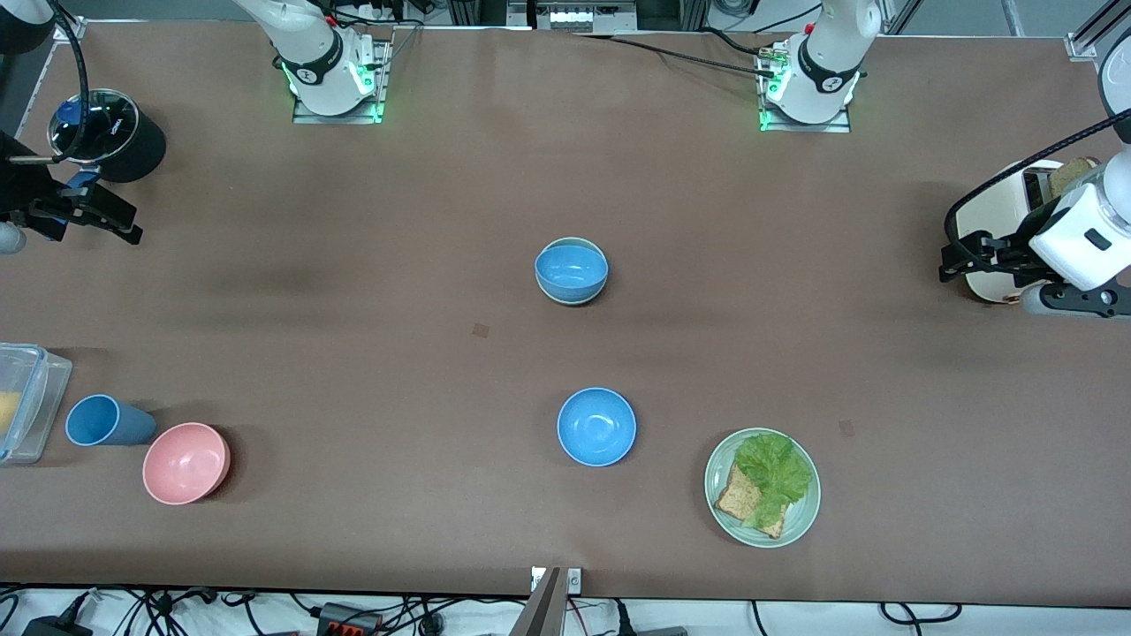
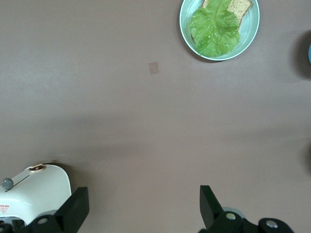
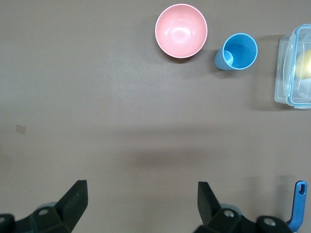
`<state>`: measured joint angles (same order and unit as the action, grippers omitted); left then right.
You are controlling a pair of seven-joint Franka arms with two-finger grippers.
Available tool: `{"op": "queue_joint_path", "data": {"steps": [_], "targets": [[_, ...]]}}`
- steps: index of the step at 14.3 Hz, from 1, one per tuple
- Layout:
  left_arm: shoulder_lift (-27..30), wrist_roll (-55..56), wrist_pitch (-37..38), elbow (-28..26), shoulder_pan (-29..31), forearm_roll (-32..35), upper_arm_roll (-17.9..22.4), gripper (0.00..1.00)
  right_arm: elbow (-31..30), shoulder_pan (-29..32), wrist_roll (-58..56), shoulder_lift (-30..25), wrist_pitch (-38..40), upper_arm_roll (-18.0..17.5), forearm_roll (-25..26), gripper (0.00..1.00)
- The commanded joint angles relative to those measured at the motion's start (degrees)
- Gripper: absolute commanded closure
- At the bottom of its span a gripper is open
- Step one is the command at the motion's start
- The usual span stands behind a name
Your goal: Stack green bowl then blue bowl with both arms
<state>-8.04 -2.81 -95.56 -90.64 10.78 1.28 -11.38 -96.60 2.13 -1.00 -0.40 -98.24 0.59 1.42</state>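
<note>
A blue bowl [image 1: 571, 268] sits nested inside the green bowl [image 1: 573, 301] at the table's middle; only the green bowl's pale rim shows around it. A second blue bowl [image 1: 596, 427] stands alone, nearer to the front camera. My left gripper [image 1: 961, 259] is open and empty at the left arm's end of the table, beside a white toaster [image 1: 1003, 221]; its open jaws show in the left wrist view [image 2: 144, 206]. My right gripper [image 1: 106, 215] is open and empty at the right arm's end; it also shows in the right wrist view [image 3: 143, 204].
A green plate [image 1: 800, 521] with lettuce and toast lies near the lone blue bowl [image 2: 219, 29]. A pink bowl [image 1: 185, 462], a blue cup [image 1: 102, 420] and a clear container [image 1: 22, 402] stand at the right arm's end. A black round container [image 1: 110, 137] stands by the right gripper.
</note>
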Motion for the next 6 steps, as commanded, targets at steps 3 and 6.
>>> {"op": "queue_joint_path", "data": {"steps": [3, 6], "targets": [[0.1, -1.5, 1.0, 0.6, -0.1, -0.8, 0.3, 0.00, 0.7, 0.2, -0.6, 0.0, 0.8, -0.2, 0.2, 0.00], [0.1, -1.3, 1.1, 0.5, 0.1, -1.4, 0.3, 0.00, 0.7, 0.1, -0.5, 0.0, 0.7, -0.2, 0.2, 0.00]]}}
